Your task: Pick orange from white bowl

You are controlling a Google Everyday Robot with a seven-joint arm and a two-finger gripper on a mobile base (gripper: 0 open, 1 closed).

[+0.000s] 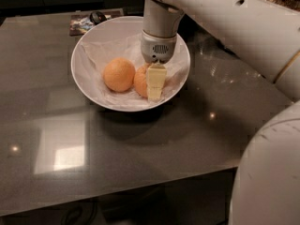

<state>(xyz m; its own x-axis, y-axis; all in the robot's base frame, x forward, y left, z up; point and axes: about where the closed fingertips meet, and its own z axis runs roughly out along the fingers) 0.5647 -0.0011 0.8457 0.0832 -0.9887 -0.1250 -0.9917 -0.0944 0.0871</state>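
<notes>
White arm (220,18) is reaching in from upper right; wrist (159,36) is standing vertical; gripper (154,92) is pointing straight down, upper centre.

The orange (139,81), round and deep in colour, is seen lying inside the white bowl (80,81), right of its middle, on crumpled white paper. Its right side is covered by the gripper (154,89), which is lowered against it. The wide, shallow bowl is set upright.
</notes>
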